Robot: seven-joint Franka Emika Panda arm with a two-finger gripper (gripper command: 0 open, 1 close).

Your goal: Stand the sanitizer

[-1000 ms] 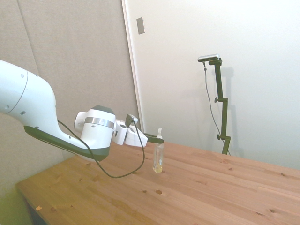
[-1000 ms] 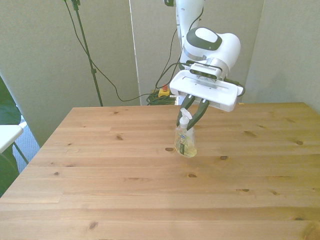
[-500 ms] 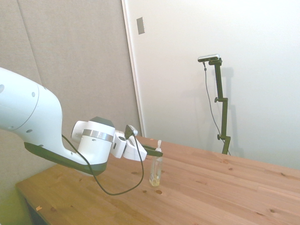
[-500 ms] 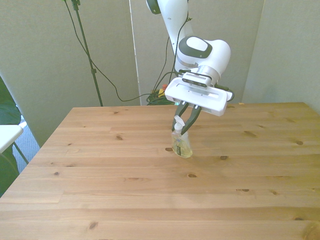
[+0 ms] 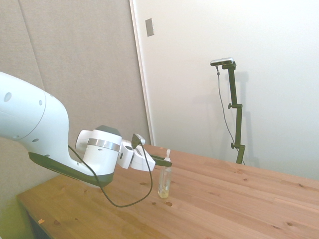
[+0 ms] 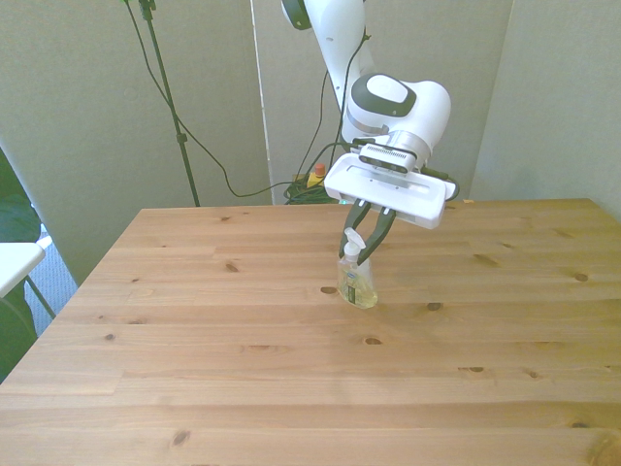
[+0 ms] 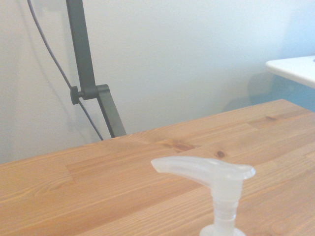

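The sanitizer stood upright on the wooden table, near its middle, base apparently down. The gripper pinched the neck below the pump top with its 2 fingers closed. Releasing well probably meant opening slowly, then backing off without nudging the bottle.

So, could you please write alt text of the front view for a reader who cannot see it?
A white robot gripper reaches down around the pump neck of a small clear sanitizer bottle, which stands upright near the middle of a wooden table. Whether the fingers clamp it or only flank it is unclear.
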